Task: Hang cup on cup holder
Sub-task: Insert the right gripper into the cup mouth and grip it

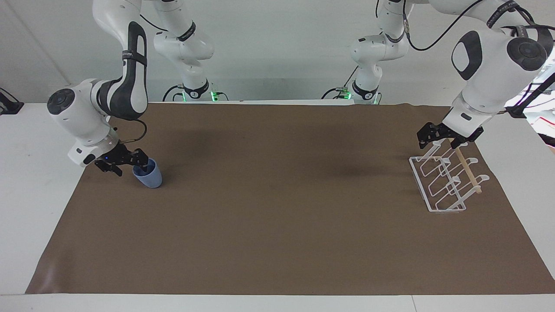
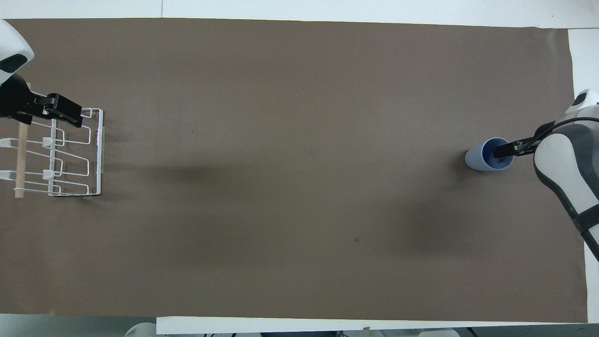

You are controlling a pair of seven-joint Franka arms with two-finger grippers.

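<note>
The light blue cup (image 1: pixel 150 177) stands upright on the brown mat near the right arm's end of the table; it also shows in the overhead view (image 2: pixel 476 157). My right gripper (image 1: pixel 127 167) is down at the cup's rim, open, with one finger inside the cup and the other outside, astride the wall on the side toward the mat's edge; it also shows in the overhead view (image 2: pixel 510 149). The white wire cup holder (image 1: pixel 419 184) with its wooden dowel (image 1: pixel 468 171) stands at the left arm's end. My left gripper (image 1: pixel 440 141) is open and hovers over the holder's end nearer the robots.
The brown mat (image 1: pixel 277 208) covers most of the white table. The holder (image 2: pixel 99 150) and my left gripper (image 2: pixel 51 112) sit at the mat's edge in the overhead view. The right arm's elbow hangs over the table edge beside the cup.
</note>
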